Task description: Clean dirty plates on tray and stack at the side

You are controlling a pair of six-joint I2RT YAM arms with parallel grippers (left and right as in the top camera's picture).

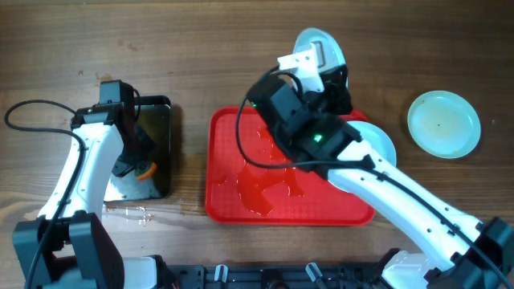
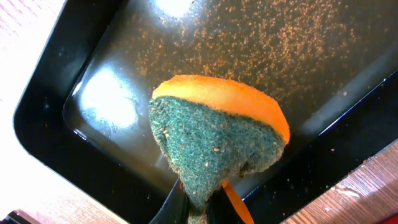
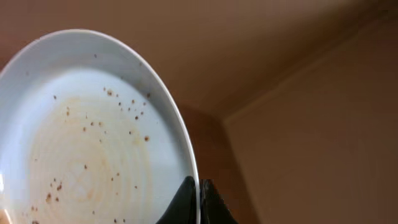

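Overhead: the right arm [image 1: 385, 181] holds one dirty plate [image 1: 321, 46] on edge beyond the red tray [image 1: 233, 160]. A second plate [image 1: 384, 144] lies partly under that arm at the tray's right side, and a third plate [image 1: 444, 122] rests apart on the tabletop [image 1: 241, 48].

Left wrist: the left fingers [image 2: 171, 211] pinch a sponge [image 2: 214, 143] by its tip above a crumb-strewn black pan [image 2: 280, 50]. So slight a hold may let it twist during scrubbing.

Right wrist: the right fingers [image 3: 214, 208] clamp only the speckled plate's rim. Sponge pressure could pivot it or make it slip and fall.
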